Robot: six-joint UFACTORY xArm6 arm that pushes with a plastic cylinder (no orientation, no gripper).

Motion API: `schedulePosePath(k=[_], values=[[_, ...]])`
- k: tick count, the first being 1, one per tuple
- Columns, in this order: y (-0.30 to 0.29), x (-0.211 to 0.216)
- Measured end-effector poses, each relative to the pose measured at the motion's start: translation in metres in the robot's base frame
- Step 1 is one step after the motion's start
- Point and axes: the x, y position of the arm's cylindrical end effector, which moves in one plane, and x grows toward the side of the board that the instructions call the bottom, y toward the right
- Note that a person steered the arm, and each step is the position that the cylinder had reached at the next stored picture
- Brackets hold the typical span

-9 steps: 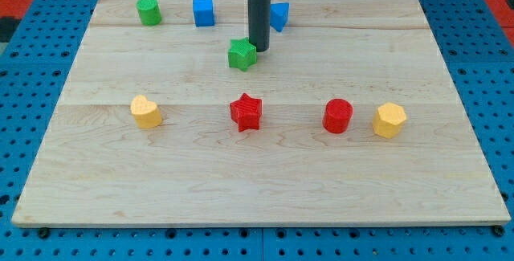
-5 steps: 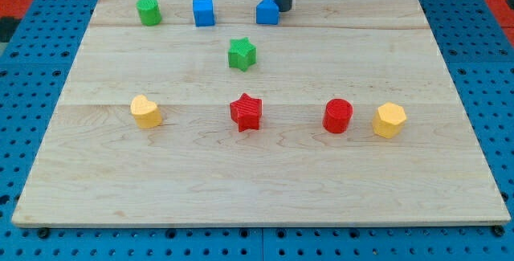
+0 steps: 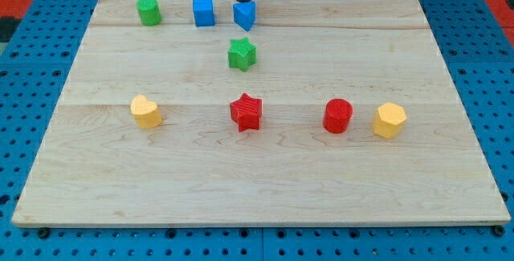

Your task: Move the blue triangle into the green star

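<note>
Eight blocks sit on the pale wooden bench: two blue, two green, two red and two yellow. Along the far edge, from left to right, stand a green cylinder, a blue cube and the blue triangle. The green star lies just nearer than the triangle, close to it but apart, with a strip of bare wood between them. A nearer row runs across the middle of the bench: a yellow heart-shaped block on the left, a red star in the centre, then a red cylinder and a yellow hexagonal block close together on the right. The arm carries no claw, so there is nothing to be apart or together; it ends in a dark rod coming down from the top of the view, and the tip rests at the far side of the blue triangle, touching or nearly touching its far edge. The bench is made of joined planks with visible seams, and it lies on a blue perforated surface, with patches of red showing at the far corners.
</note>
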Motion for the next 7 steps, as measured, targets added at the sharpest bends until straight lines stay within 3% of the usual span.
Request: schedulePosePath(k=[4, 5, 6, 7], values=[[-0.003, 0.095], [-0.004, 0.097], [0.034, 0.056], [0.001, 0.032]])
